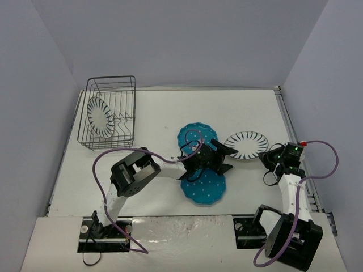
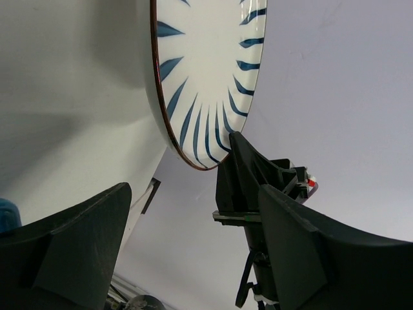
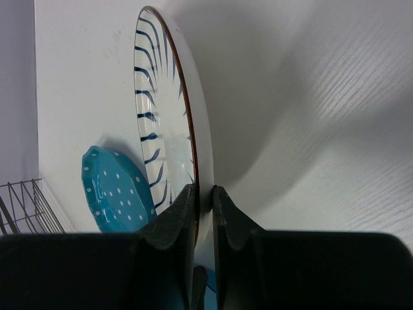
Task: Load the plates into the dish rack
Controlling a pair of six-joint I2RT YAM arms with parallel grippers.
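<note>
Right hand (image 3: 203,206) is clenched on the rim of the loose striped plate (image 1: 247,144), right of centre on the counter (image 1: 153,113). The plate looks tilted up on that side. Left hand (image 1: 224,158) is released with jaws wide, just beside the opposite rim; can't tell if it's touching. Reads as a handover setup.

Risks:
- The grip is a thin pinch on a smooth rim. A nudge from the left hand before it closes could pivot the plate or slip it out.
- If one hand lets go before the other has bitten, the plate drops flat.
- The left arm reaches across the far teal plate (image 1: 193,136) and near teal plate (image 1: 205,190). A low retreat could drag either.

Room:
- The dish rack (image 1: 110,85) is in the far-left corner, well apart.
- The racked striped plate (image 1: 101,117) stands in its left part; the slots to its right look free.
- There is bare counter between the rack and the teal plates.
- The right hand sits near the counter's right edge, so margin there is slim.
</note>
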